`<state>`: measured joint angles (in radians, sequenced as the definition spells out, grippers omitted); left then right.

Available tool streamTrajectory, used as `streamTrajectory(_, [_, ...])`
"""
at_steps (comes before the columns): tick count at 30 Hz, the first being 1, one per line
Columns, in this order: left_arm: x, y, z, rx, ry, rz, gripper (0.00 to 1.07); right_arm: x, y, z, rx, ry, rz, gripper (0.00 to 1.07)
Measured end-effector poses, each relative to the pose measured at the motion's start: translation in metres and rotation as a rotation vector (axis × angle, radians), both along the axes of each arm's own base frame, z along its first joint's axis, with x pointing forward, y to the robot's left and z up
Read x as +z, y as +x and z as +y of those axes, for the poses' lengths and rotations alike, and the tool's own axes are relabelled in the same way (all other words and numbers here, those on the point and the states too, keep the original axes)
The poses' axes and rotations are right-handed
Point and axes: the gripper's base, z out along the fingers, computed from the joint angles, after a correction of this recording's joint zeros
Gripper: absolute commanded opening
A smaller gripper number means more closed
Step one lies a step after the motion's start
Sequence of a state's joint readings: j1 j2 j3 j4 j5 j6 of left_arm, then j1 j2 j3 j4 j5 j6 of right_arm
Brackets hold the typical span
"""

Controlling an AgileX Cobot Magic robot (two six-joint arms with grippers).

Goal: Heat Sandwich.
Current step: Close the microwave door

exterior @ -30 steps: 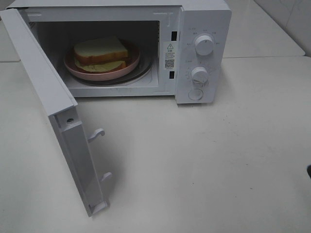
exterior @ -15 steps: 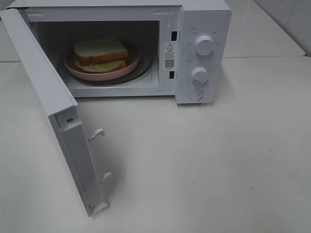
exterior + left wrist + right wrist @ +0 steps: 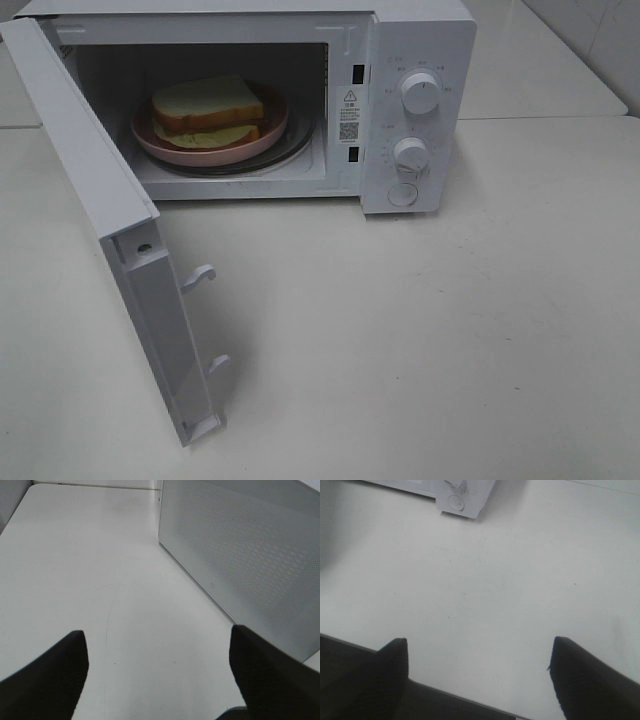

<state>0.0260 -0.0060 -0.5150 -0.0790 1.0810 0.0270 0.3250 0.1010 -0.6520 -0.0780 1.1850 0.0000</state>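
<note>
Up top, exterior high view: microwave [image 3: 415, 100] sits at the back of the white table [image 3: 450, 330], door [image 3: 90, 170] swung wide open toward the camera on its left-side hinge. Two latch hooks [image 3: 200, 275] stick out of the door's free edge. Sandwich [image 3: 207, 108] is inside the cavity, lying flat on the pink plate [image 3: 200, 152], which rests on the glass turntable [image 3: 295, 145]. Bread slices stacked, yellowish filling showing at the front edge. Control panel to the right of the cavity: upper knob [image 3: 421, 92], lower knob [image 3: 411, 154], round button [image 3: 402, 195] under them.

Left wrist view: left gripper [image 3: 157, 632] spread wide, nothing between its dark fingers [image 3: 50, 675]. It hangs over bare table [image 3: 90, 555], with the door's perforated outer face [image 3: 250, 560] close beside one finger. No contact with it that I can see.

Right wrist view: right gripper [image 3: 479, 640] also spread wide, holding nothing, over the table [image 3: 510, 580] near its front edge. Microwave's lower panel corner with the round button [image 3: 455, 500] shows well away from the fingertips. Sandwich not visible from either wrist.
</note>
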Motion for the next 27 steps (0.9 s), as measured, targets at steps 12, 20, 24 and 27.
streamTrajectory(12, [0.000,0.000,0.000,0.000,0.000,0.000,0.74,-0.009,-0.013,0.002,-0.247,0.079,-0.083,0.80])
streamTrajectory(20, [0.000,0.000,0.000,0.000,0.000,0.000,0.74,-0.026,-0.003,0.004,-0.321,0.070,-0.078,0.79])
streamTrajectory(24, [0.000,0.000,0.000,0.000,0.000,0.000,0.74,-0.029,0.004,0.005,-0.326,0.073,-0.115,0.78])
streamTrajectory(27, [0.000,0.000,0.000,0.000,0.000,0.000,0.74,-0.030,0.005,0.005,-0.324,0.074,-0.118,0.77])
